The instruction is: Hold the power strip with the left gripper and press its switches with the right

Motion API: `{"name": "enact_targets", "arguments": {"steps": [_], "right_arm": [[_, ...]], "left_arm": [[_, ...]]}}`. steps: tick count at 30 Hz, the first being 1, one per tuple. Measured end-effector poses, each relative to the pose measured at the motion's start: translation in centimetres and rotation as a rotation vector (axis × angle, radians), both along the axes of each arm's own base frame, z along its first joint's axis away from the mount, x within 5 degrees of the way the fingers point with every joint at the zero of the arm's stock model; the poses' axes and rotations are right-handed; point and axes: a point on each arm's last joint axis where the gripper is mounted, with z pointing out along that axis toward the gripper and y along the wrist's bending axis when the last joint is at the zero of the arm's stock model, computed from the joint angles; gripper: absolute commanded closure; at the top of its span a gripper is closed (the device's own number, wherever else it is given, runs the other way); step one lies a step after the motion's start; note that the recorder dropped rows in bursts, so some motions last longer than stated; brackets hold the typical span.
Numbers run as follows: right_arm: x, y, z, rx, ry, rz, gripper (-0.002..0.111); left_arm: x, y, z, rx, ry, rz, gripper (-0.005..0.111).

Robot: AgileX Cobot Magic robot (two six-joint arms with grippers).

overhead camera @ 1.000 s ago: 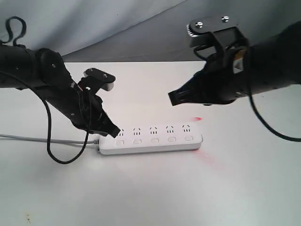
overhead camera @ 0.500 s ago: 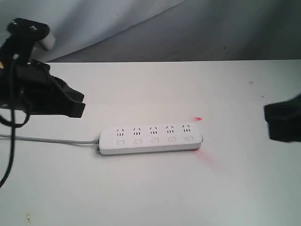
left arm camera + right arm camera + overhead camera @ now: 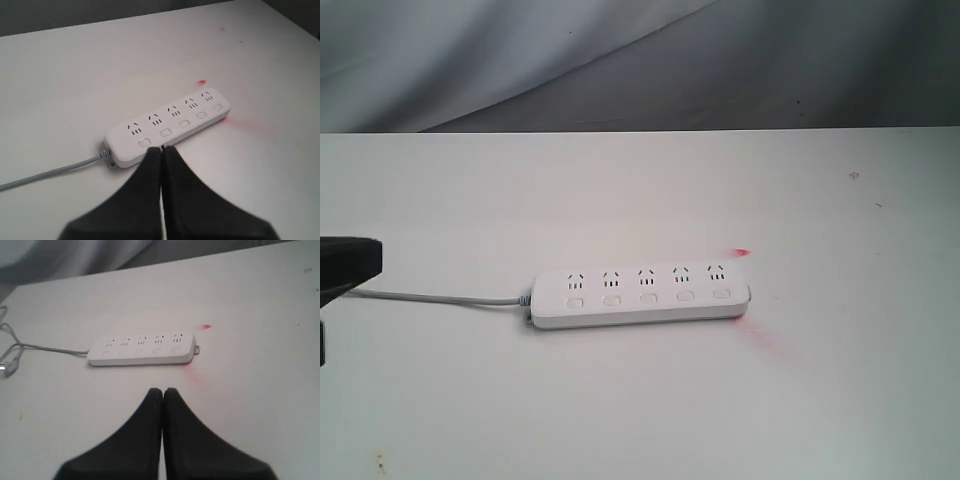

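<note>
The white power strip (image 3: 640, 296) lies flat on the table, five outlets in a row with its switches (image 3: 648, 297) below them and a grey cord (image 3: 440, 296) leaving its left end. Nothing touches it. In the exterior view only a black edge of the left gripper (image 3: 348, 265) shows at the far left. The left wrist view has my left gripper (image 3: 161, 148) shut and empty, held back from the power strip (image 3: 170, 125). My right gripper (image 3: 163, 391) is also shut and empty, well away from the power strip (image 3: 142, 349); the exterior view does not show it.
The white table (image 3: 640, 400) carries a small red spot (image 3: 740, 253) behind the strip's right end and a faint red smear (image 3: 765, 342) in front of it. The cord's plug end (image 3: 7, 365) lies off to one side. A grey cloth backdrop (image 3: 620, 60) hangs behind.
Both arms have pulled away from the power strip: the left one off to the left edge, the right one out of the exterior view. The strip has not moved.
</note>
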Motion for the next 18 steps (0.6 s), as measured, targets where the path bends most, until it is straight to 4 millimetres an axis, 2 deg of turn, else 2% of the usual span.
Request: {"name": "enact_targets", "arguments": {"steps": [1, 3, 7, 8, 12, 18], "right_arm": [[-1.1, -1.0, -0.3, 0.026, -0.027, -0.003, 0.108], [-1.6, -1.6, -1.0, -0.016, 0.021, -0.017, 0.108], [-1.7, -1.9, -1.5, -0.056, 0.06, -0.038, 0.108], [-1.6, -1.9, -1.3, -0.039, 0.048, -0.05, 0.108], [-0.9, -1.6, -1.0, 0.014, -0.04, -0.066, 0.108], [1.4, -0.3, -2.4, 0.061, -0.217, -0.101, 0.108]], "left_arm": [[-1.2, 0.6, -0.4, -0.031, -0.024, 0.016, 0.107], [-2.6, 1.3, -1.2, -0.08, -0.063, 0.048, 0.107], [-4.1, 2.2, -2.9, -0.139, -0.104, 0.091, 0.107], [-4.7, 2.6, -3.9, -0.165, -0.126, 0.113, 0.107], [-5.5, 3.3, -5.1, -0.224, -0.189, 0.151, 0.107], [-5.6, 4.0, -7.3, -0.246, -0.283, 0.215, 0.107]]}}
